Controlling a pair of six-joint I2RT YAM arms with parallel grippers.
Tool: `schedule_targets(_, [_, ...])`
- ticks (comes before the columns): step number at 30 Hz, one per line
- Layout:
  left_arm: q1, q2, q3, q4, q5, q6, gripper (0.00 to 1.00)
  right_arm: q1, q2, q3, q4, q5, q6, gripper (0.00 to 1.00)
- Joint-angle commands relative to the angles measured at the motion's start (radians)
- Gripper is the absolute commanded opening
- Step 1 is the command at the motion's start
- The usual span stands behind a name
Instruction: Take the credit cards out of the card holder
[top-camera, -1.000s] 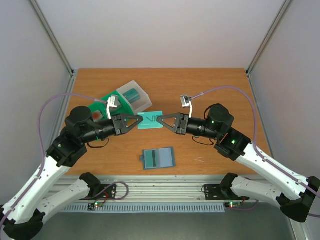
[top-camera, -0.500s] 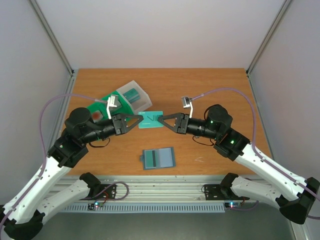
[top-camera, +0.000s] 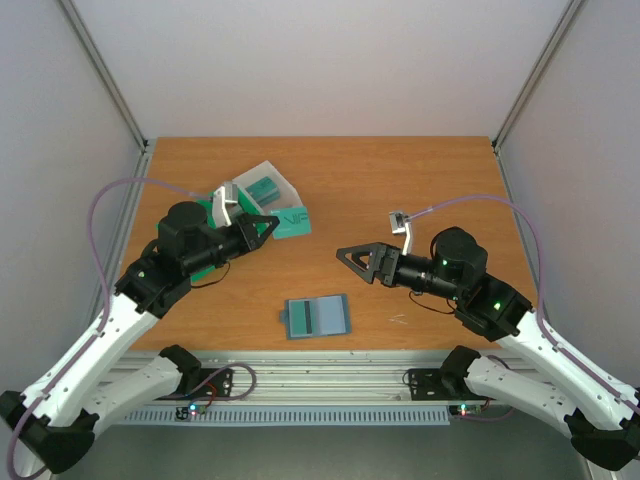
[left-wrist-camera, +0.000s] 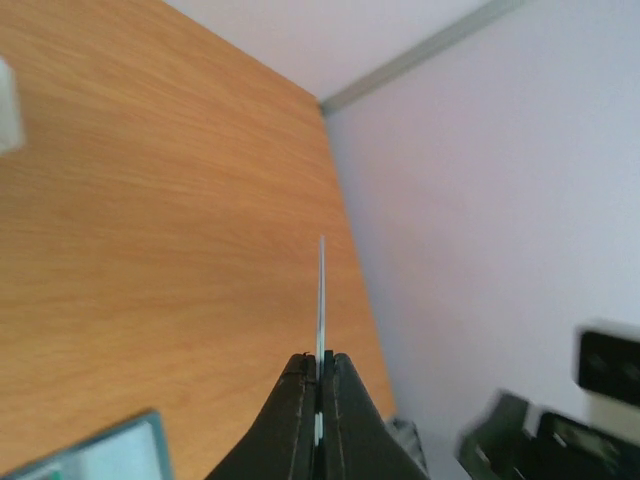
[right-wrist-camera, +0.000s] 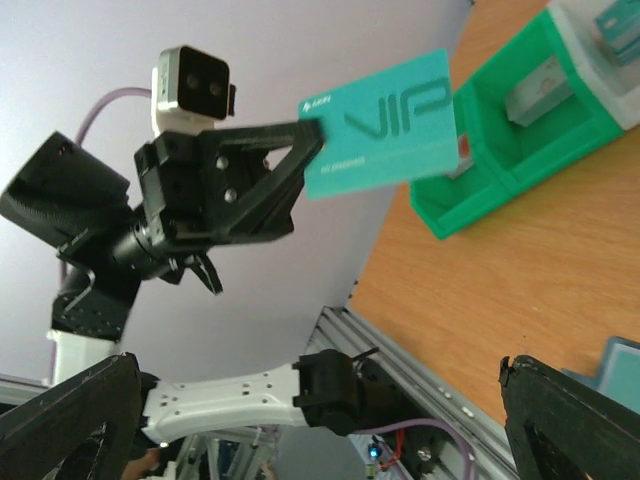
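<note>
My left gripper (top-camera: 273, 225) is shut on one end of a teal credit card (top-camera: 291, 222) marked VIP and holds it in the air beside the green tray. The left wrist view shows that card (left-wrist-camera: 321, 300) edge-on between the closed fingers (left-wrist-camera: 300, 400). From the right wrist the same card (right-wrist-camera: 385, 125) faces me, pinched by the left gripper (right-wrist-camera: 305, 135). My right gripper (top-camera: 350, 258) stands wide open and empty, a hand's width right of the card. The blue-grey card holder (top-camera: 317, 316) lies open and flat near the table's front edge.
A green tray (top-camera: 205, 205) with a tilted white bin (top-camera: 280, 195) stands at the back left; a teal item (top-camera: 264, 187) sits in the bin. The tray (right-wrist-camera: 520, 130) also shows behind the card from the right wrist. Grey walls enclose the table.
The right gripper opened, let go of the teal card and drew back to the right and toward the front. The left gripper carried the card left and back toward the tray.
</note>
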Motion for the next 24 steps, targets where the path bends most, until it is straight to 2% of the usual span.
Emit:
schedule_targets(1, [0.074, 0.048, 0.026, 0.027, -0.147, 0.067, 0.00, -0.006, -0.041, 0.012, -0.093, 0.053, -0.055, 0.99])
schedule_targets(5, [0.177, 0.122, 0.026, 0.089, -0.176, 0.114, 0.00, -0.006, -0.042, 0.017, -0.125, 0.075, -0.072, 0.99])
schedule_targets(8, [0.272, 0.207, 0.026, 0.159, -0.110, 0.099, 0.00, -0.006, -0.027, 0.022, -0.143, 0.081, -0.079, 0.99])
schedule_targets(10, [0.309, 0.258, 0.031, 0.196, -0.113, 0.091, 0.00, -0.006, -0.014, 0.027, -0.161, 0.084, -0.081, 0.98])
schedule_targets(24, [0.407, 0.697, 0.196, 0.355, -0.225, 0.042, 0.00, -0.006, 0.049, 0.061, -0.234, 0.102, -0.106, 0.98])
